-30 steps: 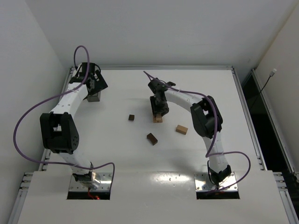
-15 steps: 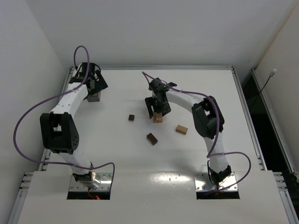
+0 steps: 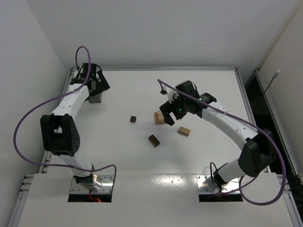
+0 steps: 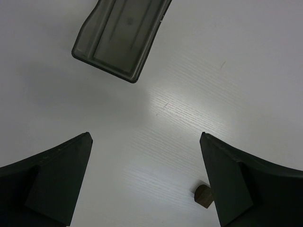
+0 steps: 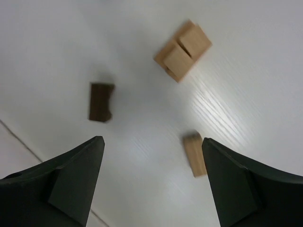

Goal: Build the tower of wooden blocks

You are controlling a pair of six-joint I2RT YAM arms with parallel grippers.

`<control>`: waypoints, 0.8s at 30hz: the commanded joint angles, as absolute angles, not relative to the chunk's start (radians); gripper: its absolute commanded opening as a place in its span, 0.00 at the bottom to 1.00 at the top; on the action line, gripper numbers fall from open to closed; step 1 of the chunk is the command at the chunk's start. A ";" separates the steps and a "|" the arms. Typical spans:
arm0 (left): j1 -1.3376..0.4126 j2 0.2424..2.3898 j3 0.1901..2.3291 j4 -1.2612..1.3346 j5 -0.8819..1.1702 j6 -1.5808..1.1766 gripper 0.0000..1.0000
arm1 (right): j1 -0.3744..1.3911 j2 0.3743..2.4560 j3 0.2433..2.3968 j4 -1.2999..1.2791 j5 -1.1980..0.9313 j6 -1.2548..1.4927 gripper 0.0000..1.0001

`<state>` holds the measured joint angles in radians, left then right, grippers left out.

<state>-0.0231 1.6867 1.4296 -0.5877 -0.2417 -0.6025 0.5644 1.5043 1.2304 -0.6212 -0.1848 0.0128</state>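
Observation:
A low stack of at least three tan blocks (image 3: pixel 159 117) sits mid-table; in the right wrist view the tan blocks lie pressed together. A single tan block (image 3: pixel 184 131) and a dark brown block (image 3: pixel 154 140) lie nearer, and both show in the right wrist view, tan (image 5: pixel 194 154) and dark (image 5: pixel 101 101). A small dark block (image 3: pixel 133 119) lies to the left and also shows in the left wrist view (image 4: pixel 203 195). My right gripper (image 3: pixel 168 115) (image 5: pixel 152 140) hangs open and empty just right of the tan stack. My left gripper (image 3: pixel 97 89) (image 4: pixel 145 137) is open and empty at the far left.
A grey translucent box (image 3: pixel 95 98) (image 4: pixel 120 35) lies on the table under the left gripper at the far left. A raised metal rim (image 3: pixel 165 69) frames the white table. Purple cables loop from both arms.
My right gripper opened over the tan blocks, let go and drew back to the right, with its elbow swinging out right. The left arm has not moved.

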 commanded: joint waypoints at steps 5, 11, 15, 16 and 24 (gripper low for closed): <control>-0.058 1.628 1.433 -0.548 -0.206 -0.586 0.96 | 0.499 1.405 0.959 -0.606 -0.098 -0.406 0.74; -0.077 1.637 1.454 -0.548 -0.206 -0.586 0.96 | 0.454 1.407 0.890 -0.584 -0.132 -0.517 0.74; -0.077 1.646 1.463 -0.548 -0.206 -0.586 0.96 | 0.427 1.448 0.890 -0.565 -0.143 -0.545 0.74; -0.077 1.646 1.463 -0.548 -0.206 -0.577 0.96 | 0.426 1.478 0.890 -0.552 -0.153 -0.558 0.74; -0.077 1.664 1.473 -0.548 -0.206 -0.577 0.96 | 0.396 1.637 0.977 -0.561 -0.236 -0.577 0.74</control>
<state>-0.0727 1.6783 1.4296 -0.5739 -0.2081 -0.5835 0.4011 1.6115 0.9184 -0.5858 -0.1753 -0.5457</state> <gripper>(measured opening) 0.963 0.739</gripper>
